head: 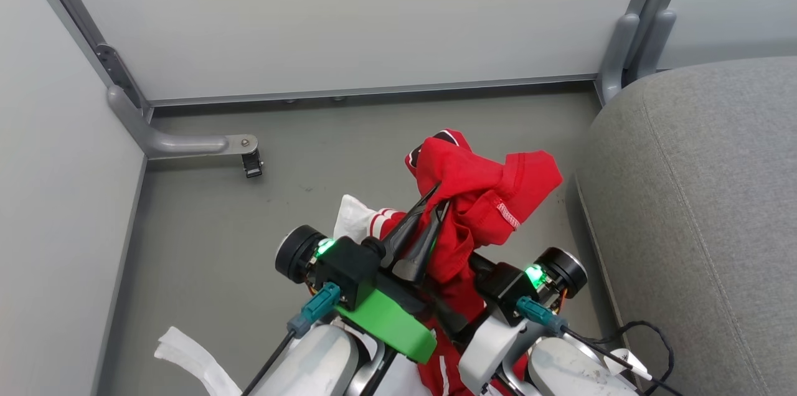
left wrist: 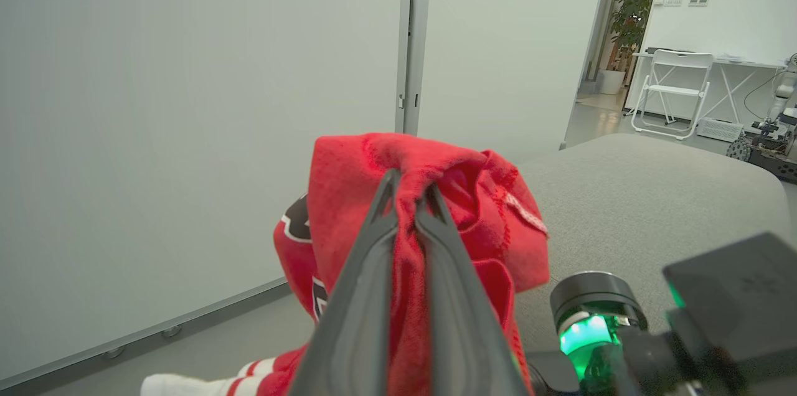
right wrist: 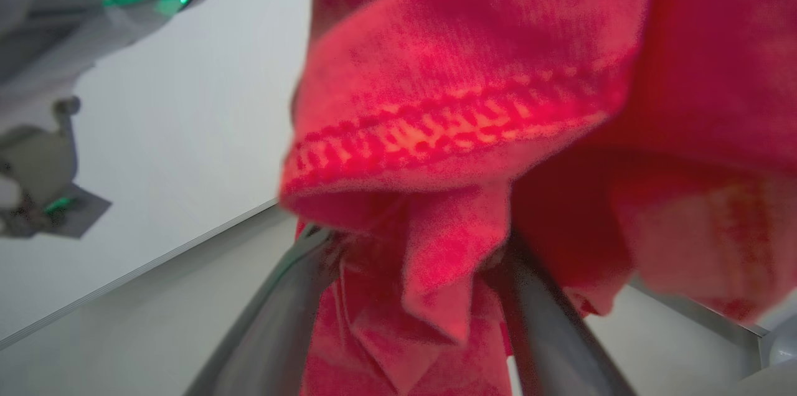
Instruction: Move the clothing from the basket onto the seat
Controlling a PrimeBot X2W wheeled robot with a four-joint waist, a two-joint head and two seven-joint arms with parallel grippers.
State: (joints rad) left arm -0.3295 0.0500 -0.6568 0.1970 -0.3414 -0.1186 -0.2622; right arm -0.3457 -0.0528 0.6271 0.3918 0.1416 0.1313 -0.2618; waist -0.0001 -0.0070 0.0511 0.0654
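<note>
Grey floor (head: pixel 236 240); L hand (head: pixel 439 194) pinches 1 garment (head: pixel 492 187) nr 1 seat (head: pixel 697 197).

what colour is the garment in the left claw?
Bright red clothing, with a white, red-striped end hanging below. Left wrist view shows it best.

Head view looks steeply down from above at the floor (head: pixel 280 209). Left wrist view runs level along the left hand (left wrist: pixel 411 187), clothing (left wrist: pixel 348 172) close at its tips, seat (left wrist: pixel 622 197) to its right. Right wrist view, along the right hand (right wrist: pixel 405 246), sits nearly against that same clothing.
</note>
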